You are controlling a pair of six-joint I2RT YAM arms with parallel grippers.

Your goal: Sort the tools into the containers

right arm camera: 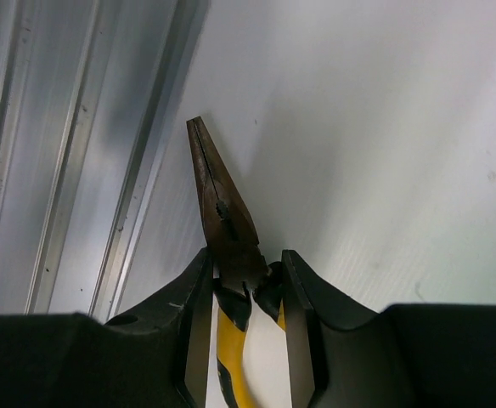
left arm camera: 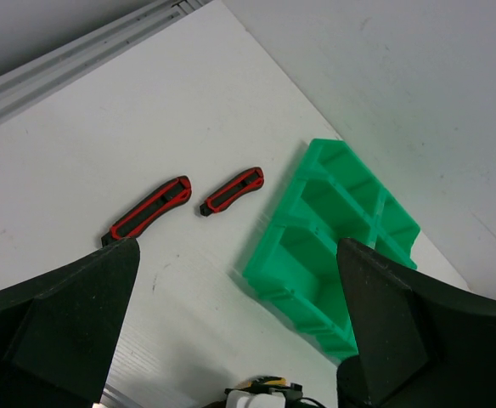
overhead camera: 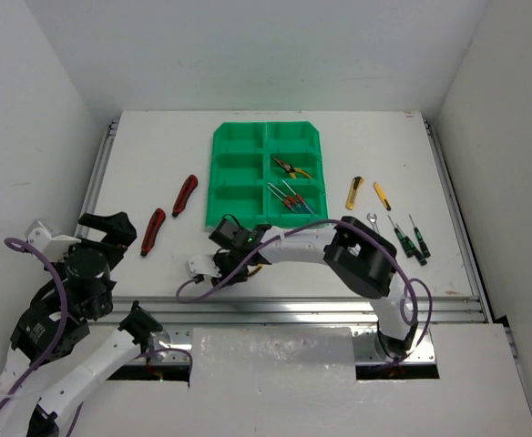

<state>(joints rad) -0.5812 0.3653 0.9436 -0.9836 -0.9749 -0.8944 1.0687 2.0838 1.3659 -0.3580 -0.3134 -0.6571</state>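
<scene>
My right gripper [overhead camera: 222,264] is low over the table's near edge, in front of the green tray [overhead camera: 213,173]. In the right wrist view it [right arm camera: 244,265] is shut on yellow-handled pliers [right arm camera: 227,217], gripping them at the pivot with the dark nose pointing away. My left gripper [overhead camera: 109,232] hovers open and empty at the left; its view shows two knives and the tray. Two red-and-black knives [overhead camera: 185,195] [overhead camera: 153,231] lie left of the tray. One bin holds pliers [overhead camera: 291,167], another holds screwdrivers [overhead camera: 289,198].
Right of the tray lie two yellow-black knives [overhead camera: 353,192] [overhead camera: 382,196], a small silver wrench [overhead camera: 372,219] and three dark-handled screwdrivers [overhead camera: 401,238] [overhead camera: 418,237]. An aluminium rail [right arm camera: 61,170] runs along the table edge next to the held pliers. White walls enclose the table.
</scene>
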